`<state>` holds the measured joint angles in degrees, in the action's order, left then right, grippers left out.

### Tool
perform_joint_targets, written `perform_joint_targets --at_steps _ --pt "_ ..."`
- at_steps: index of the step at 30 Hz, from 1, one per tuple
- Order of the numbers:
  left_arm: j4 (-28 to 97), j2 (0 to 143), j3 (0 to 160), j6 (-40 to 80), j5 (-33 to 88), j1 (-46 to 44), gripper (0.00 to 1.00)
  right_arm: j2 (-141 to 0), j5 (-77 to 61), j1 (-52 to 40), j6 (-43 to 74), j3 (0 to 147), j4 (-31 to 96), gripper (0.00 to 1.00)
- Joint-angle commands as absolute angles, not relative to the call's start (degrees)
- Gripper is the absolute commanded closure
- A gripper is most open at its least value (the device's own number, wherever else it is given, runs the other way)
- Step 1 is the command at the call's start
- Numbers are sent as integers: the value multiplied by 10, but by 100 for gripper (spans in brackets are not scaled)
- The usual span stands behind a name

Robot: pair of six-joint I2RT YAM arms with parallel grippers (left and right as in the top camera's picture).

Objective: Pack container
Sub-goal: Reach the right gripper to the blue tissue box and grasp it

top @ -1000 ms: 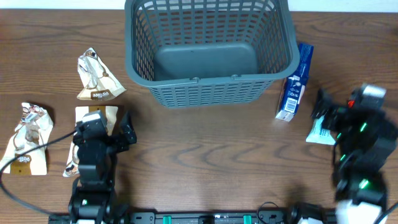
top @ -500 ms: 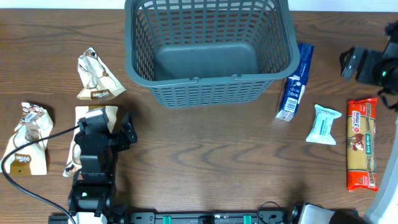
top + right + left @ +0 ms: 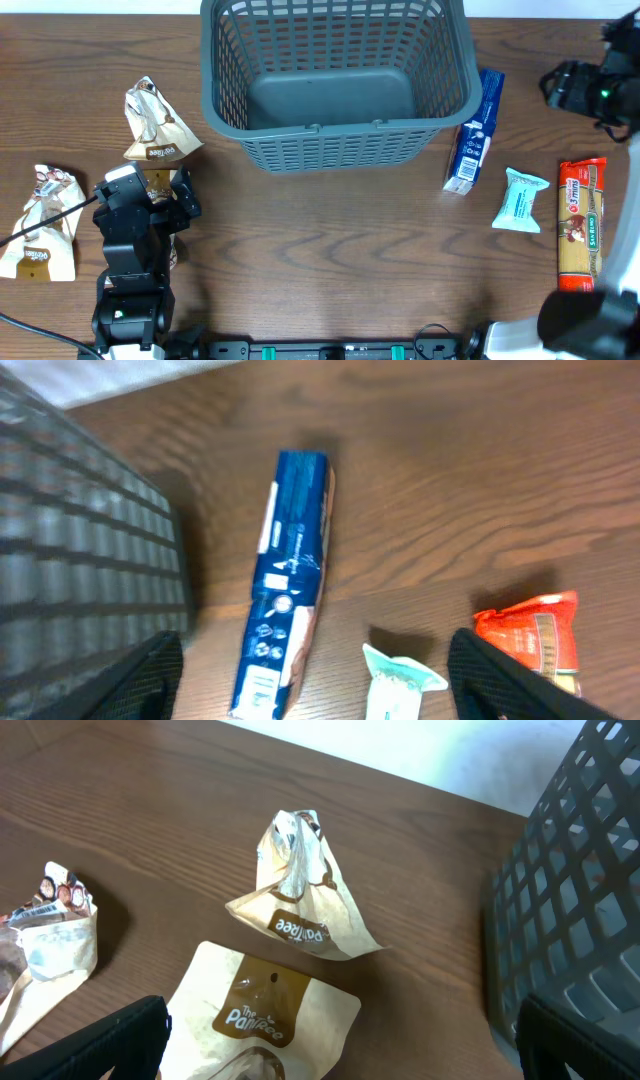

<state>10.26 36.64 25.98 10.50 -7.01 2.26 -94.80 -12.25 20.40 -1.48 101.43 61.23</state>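
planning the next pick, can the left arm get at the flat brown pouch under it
Probably yes: the left tool hangs open right over the flat brown pouch, and nothing covers it.

Crumpled tan pouch (image 3: 300, 895) beyond flat pouch (image 3: 262, 1020), lattice container (image 3: 575, 910) at right

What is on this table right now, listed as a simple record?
Basket: empty, at the table's far side
Left of basket: three brown snack pouches
Right of basket: blue carton, small white packet, long red packet
Left gripper: open, above a pouch
Right gripper: open, holding nothing
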Motion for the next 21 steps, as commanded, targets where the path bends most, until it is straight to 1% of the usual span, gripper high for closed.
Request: perform_joint_targets --at_steps 1,4,7,9,10,14,16,18,21 --pt "105 366 278 102 -64 26 2 -995 -129 209 18 1020 603 22" --pt "104 366 278 102 -64 26 1 -1034 -129 201 19 1020 598 20" --pt "105 366 278 102 -63 26 1 -1066 -129 191 19 1020 598 20" --pt "105 366 278 102 -53 26 1 -1086 -127 181 24 1020 597 14" --pt "105 366 278 102 -51 26 1 -1092 -125 177 27 1020 596 12" --pt "105 366 278 102 -51 26 1 -1120 -99 150 36 1020 595 11" --pt "105 366 278 102 -51 26 1 -1132 -71 136 50 1020 594 9" --pt "105 366 278 102 -51 26 1 -1141 -47 122 64 1020 594 3" --pt "105 366 278 102 -51 26 1 -1150 -24 108 82 1020 589 3"
